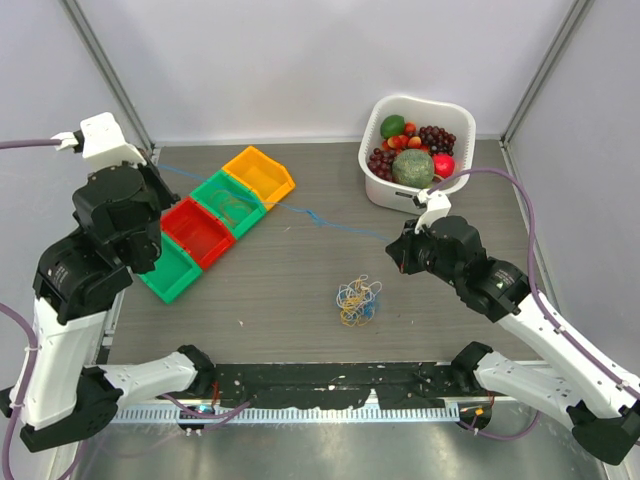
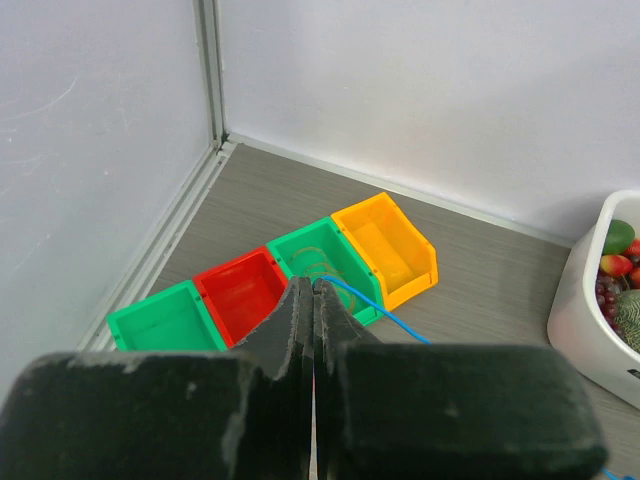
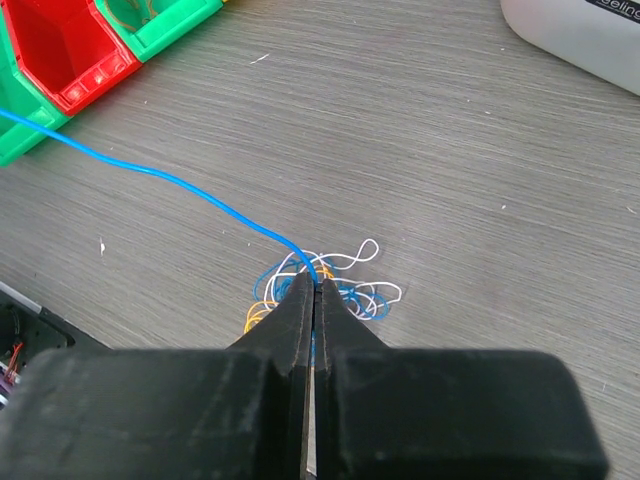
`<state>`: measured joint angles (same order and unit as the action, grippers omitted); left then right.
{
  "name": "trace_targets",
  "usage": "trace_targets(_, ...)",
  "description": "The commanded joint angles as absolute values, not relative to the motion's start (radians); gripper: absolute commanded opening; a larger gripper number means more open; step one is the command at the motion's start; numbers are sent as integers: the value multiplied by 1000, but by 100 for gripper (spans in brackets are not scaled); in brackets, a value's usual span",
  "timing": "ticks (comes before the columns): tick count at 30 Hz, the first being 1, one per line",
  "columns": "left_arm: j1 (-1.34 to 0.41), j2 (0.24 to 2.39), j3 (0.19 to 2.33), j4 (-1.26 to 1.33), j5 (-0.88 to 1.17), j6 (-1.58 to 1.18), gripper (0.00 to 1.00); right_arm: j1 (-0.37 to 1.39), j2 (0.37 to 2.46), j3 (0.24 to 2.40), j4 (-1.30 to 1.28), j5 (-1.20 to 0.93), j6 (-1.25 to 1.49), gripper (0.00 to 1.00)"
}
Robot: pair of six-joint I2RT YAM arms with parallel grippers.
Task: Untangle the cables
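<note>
**Inspector:** Where are the cables?

**Assistant:** Most are a loose bunch (image 1: 358, 300) on the surface (image 1: 300, 300), nearer the arm bases than the tub (image 1: 384, 195) and a little to its left. It shows blue, yellow-orange and white loops. No jaws touch it.

**Inspector:** And the separate strand?

**Assistant:** One blue cable (image 1: 340, 226) runs nearly straight, with a small kink midway, from just in front of the tub to far on its left, passing the bins. It is apart from the bunch.

**Inspector:** State of the left jaws?

**Assistant:** Pressed together with no gap. In the left wrist view the blue cable comes out at their tips, so they are holding it.

**Inspector:** The right jaws?

**Assistant:** Likewise closed. In the right wrist view the blue cable (image 3: 200, 190) ends at their tips, with the bunch lying beneath on the surface.

**Inspector:** Other items?

**Assistant:** The tub holds fruit. Well to its left is a diagonal row of four bins: yellow (image 1: 270, 185), green (image 1: 212, 190), red (image 1: 212, 245), green (image 1: 165, 285). Thin loops lie in the green bin beside the yellow one; I cannot tell their colour for certain.
</note>
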<state>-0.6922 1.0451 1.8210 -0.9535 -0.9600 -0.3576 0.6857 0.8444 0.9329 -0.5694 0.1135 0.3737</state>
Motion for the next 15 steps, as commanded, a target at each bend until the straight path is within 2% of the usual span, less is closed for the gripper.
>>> trace_targets(1, -689, 1048, 1845, -922, -1000, -345, 0, 687, 831, 954, -542, 101, 373, 1)
trace_targets(6, -690, 1068, 1845, -919, -898, -348, 0, 687, 839, 939, -468, -81, 351, 1)
trace_targets(11, -689, 1132, 1867, -988, -867, -353, 0, 687, 911, 969, -506, -48, 364, 1)
trace_targets(13, -689, 1173, 1900, -1069, -905, -371, 0, 687, 942, 980, -518, -73, 347, 9)
trace_targets(14, -689, 1193, 1923, -1106, -928, -385, 0, 687, 963, 985, -518, -115, 335, 20)
trace_targets(15, -687, 1215, 1945, -1141, -945, -391, 0, 687, 972, 995, -522, -151, 334, 24)
